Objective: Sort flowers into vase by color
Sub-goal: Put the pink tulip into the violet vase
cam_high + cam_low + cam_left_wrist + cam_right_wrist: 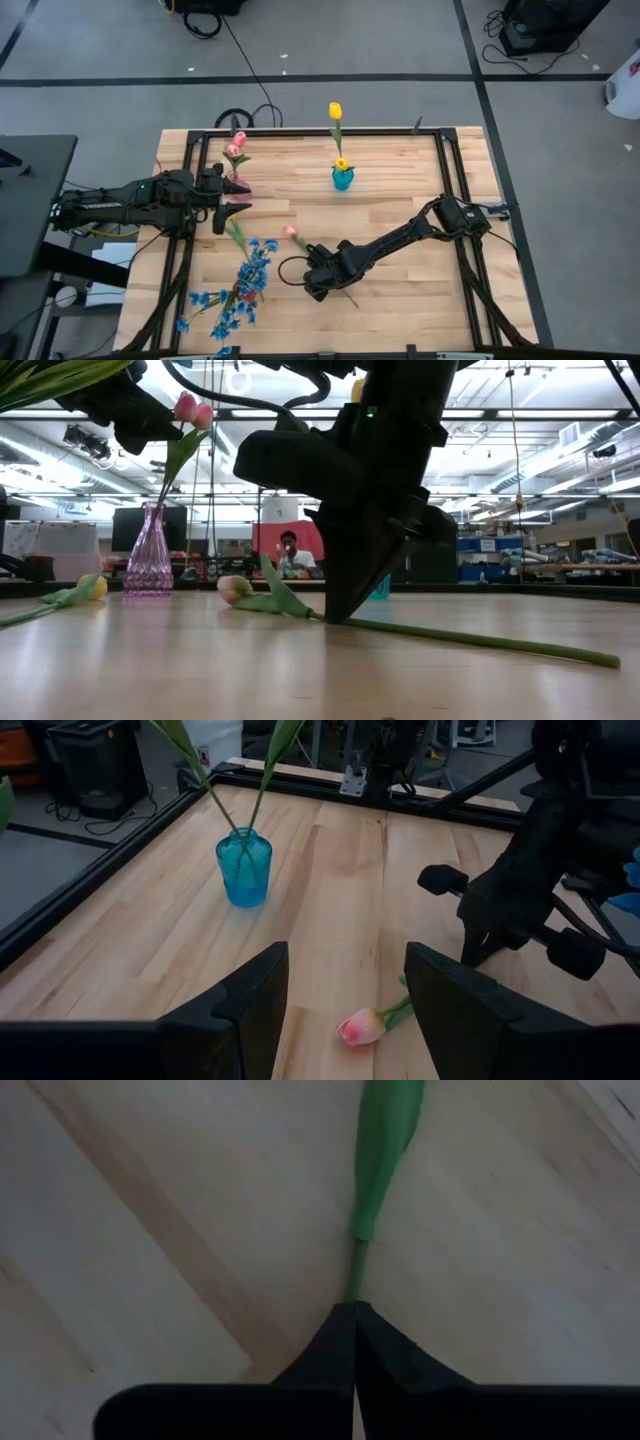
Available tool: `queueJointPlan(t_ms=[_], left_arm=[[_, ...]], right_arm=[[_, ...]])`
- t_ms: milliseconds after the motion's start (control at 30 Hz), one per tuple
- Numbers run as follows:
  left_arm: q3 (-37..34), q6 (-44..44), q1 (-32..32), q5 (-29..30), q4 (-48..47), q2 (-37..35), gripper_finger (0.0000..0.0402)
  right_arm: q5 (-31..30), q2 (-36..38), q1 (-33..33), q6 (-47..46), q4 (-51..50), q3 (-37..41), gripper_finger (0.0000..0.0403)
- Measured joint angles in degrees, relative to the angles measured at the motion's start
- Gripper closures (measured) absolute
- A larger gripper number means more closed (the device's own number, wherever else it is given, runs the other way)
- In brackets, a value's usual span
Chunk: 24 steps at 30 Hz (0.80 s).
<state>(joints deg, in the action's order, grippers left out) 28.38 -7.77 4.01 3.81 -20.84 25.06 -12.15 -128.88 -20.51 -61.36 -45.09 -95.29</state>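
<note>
A: Right gripper?
B: Down on the bench near the middle of the front edge, fingers pinched together on the green stem of a pink tulip lying flat on the wood.
A: Left gripper?
B: Half open, holding nothing, by the left edge beside the pink vase with two pink tulips.
A: Others?
B: Yellow tulips stand in the blue vase toward the back edge; blue sprays lie at the front-left corner.

Right fingers pinched shut, left fingers apart.
</note>
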Motion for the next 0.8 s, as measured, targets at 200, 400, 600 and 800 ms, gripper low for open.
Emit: queueJointPlan(t_ms=[200,400,600,800], left_arm=[[0.0,0.0,0.0,-1.2,0.2,0.0,0.0194],[0.0,0.3,0.0,-2.5,2.0,0.0,0.0194],[0.0,1.5,0.0,-2.4,3.1,0.0,0.0194],[0.0,1.4,0.0,-2.5,4.2,0.0,0.0194]], right_arm=[[-2.5,1.0,0.0,2.0,-3.3,-0.3,0.0399],[-11.1,6.0,-0.3,2.9,-9.6,-0.1,0.04],[-27.7,10.3,-1.1,5.1,-8.3,-0.2,0.0401],[-39.2,11.8,-1.0,8.5,-4.0,-0.3,0.0401]])
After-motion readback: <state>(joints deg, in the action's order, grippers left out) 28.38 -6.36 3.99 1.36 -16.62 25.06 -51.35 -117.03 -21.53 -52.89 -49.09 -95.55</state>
